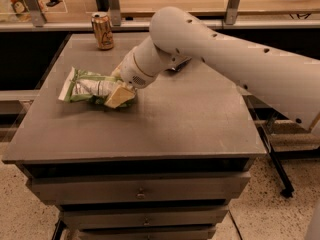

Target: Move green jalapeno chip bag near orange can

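Note:
The green jalapeno chip bag point(84, 86) lies crinkled on the left part of the grey table point(190, 129), with its white end seal to the left. My gripper point(118, 95) is at the bag's right end. A cream-coloured finger point(120, 97) presses on the bunched bag, and the gripper is still closing on it. The orange can point(103, 31) stands upright at the table's far left edge, well behind the bag. My white arm reaches in from the right and hides the far side of the gripper.
The table is a cabinet with drawers point(140, 191) under its front edge. A counter with metal posts point(114, 4) runs behind the table. A dark stand leg point(277, 171) rests on the floor at the right.

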